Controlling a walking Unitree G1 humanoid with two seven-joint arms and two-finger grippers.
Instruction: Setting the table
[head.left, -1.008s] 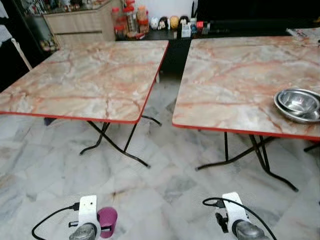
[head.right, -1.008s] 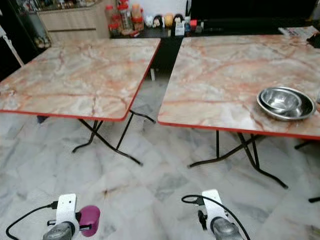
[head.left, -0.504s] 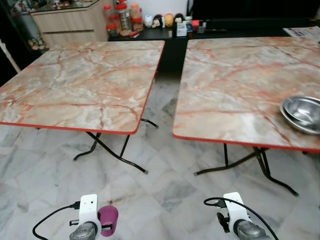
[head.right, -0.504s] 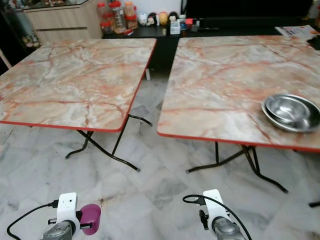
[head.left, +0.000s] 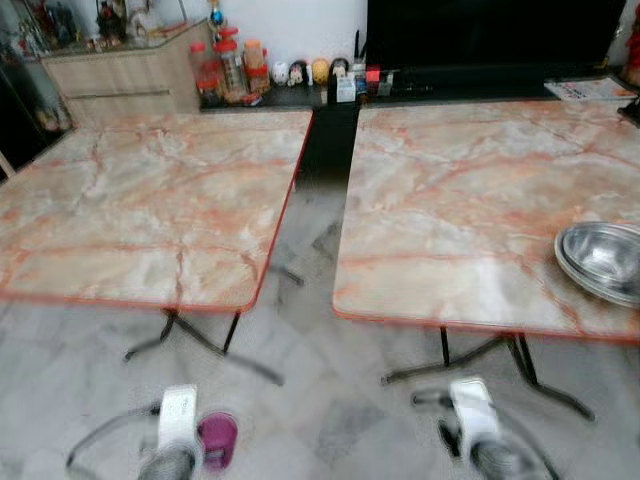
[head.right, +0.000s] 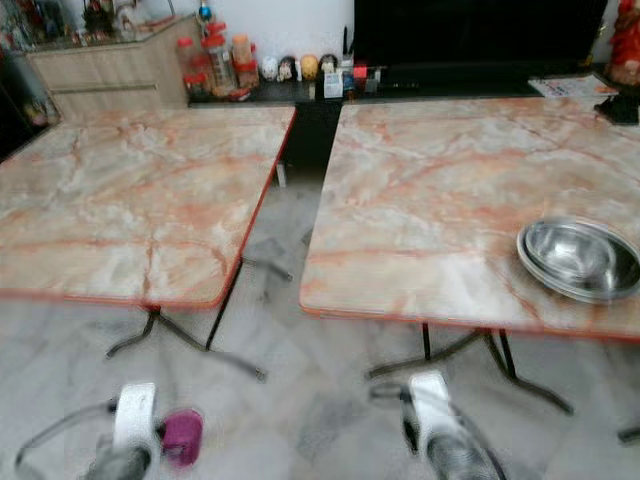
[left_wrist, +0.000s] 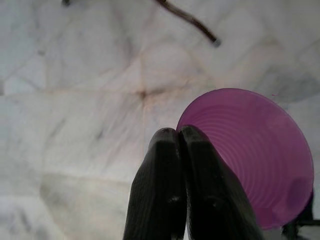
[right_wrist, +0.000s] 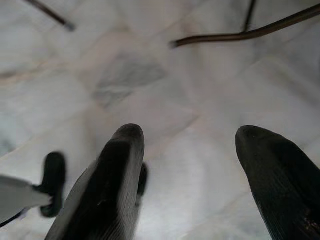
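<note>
A purple plastic cup is pinched at its rim by my left gripper, whose two black fingers are shut on the cup wall. In the eye views the cup hangs low over the floor beside my left arm. My right gripper is open above the marble floor with nothing between its fingers; its arm sits low at the right. A stack of steel bowls rests near the front edge of the right marble table. The left marble table is bare.
A gap of marble floor runs between the two folding tables. Black table legs spread under each. A dark low cabinet with jars and figurines and a wooden cabinet line the back wall. A magazine lies at the far right.
The whole view has shifted and blurred: the camera has moved closer to the tables and tilted up. The cup stays in the left gripper; both arms hold the same pose.
</note>
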